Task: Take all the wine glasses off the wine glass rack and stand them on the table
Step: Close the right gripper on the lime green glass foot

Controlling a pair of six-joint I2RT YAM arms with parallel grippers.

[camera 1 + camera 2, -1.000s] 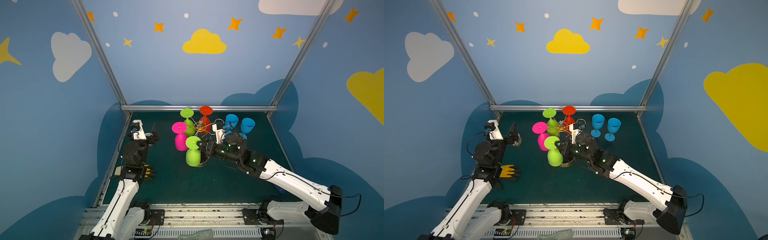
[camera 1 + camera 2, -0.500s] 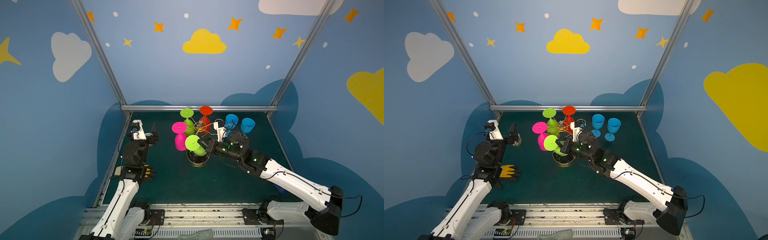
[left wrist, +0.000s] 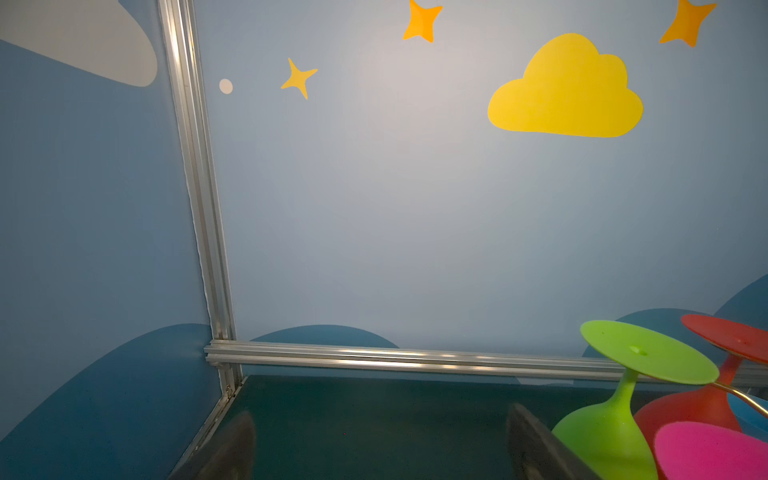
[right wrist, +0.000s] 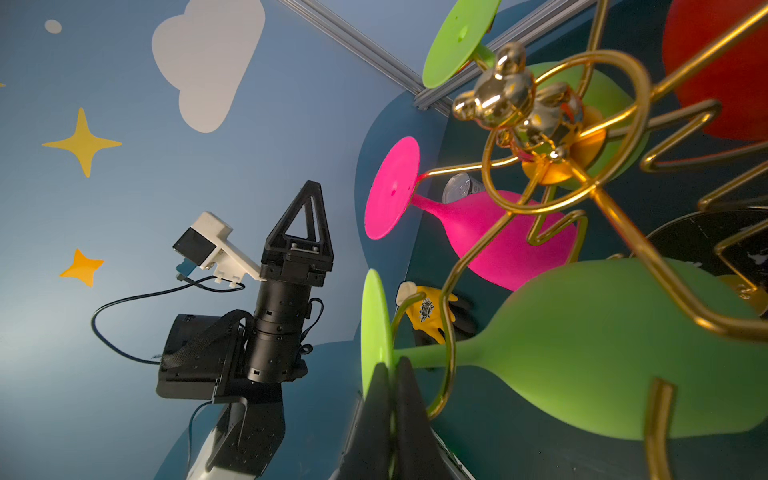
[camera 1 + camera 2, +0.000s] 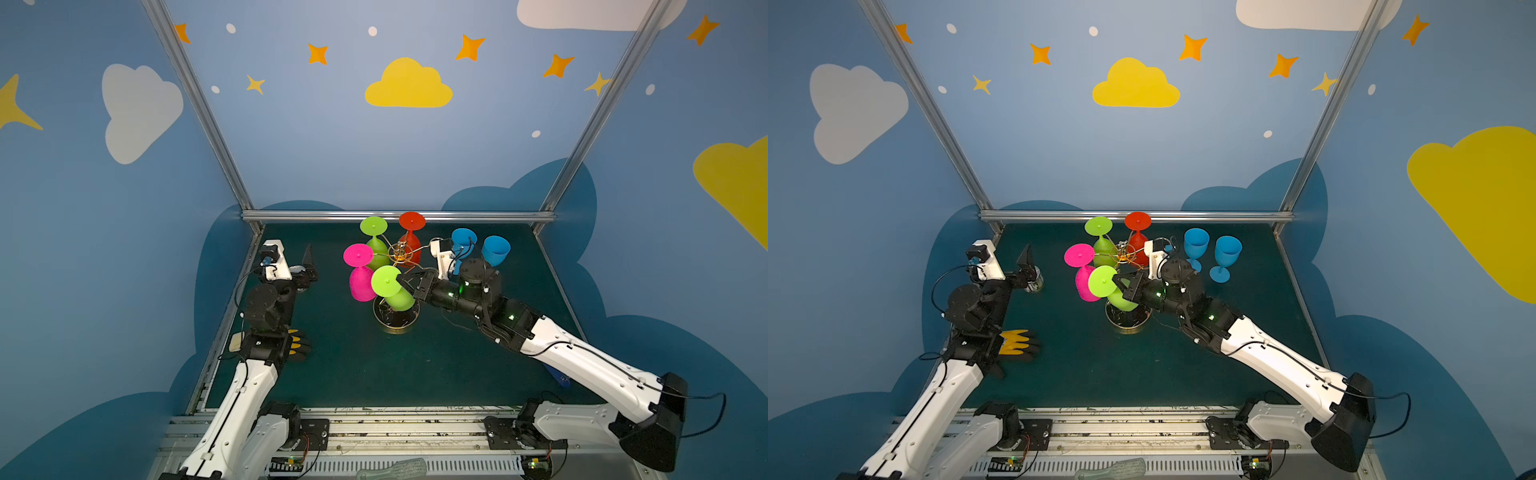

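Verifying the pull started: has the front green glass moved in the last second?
Yes. The front green glass hung down over the rack base; its bowl has swung toward the right pincer, uncovering the base.

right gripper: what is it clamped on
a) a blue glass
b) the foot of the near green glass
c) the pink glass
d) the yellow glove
b: the right wrist view shows the right gripper shut on the round foot of the near green glass

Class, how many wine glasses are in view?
6. Four on the rack: near green, pink, far green, red. Two blue ones stand on the table, right of it. None seems hidden.
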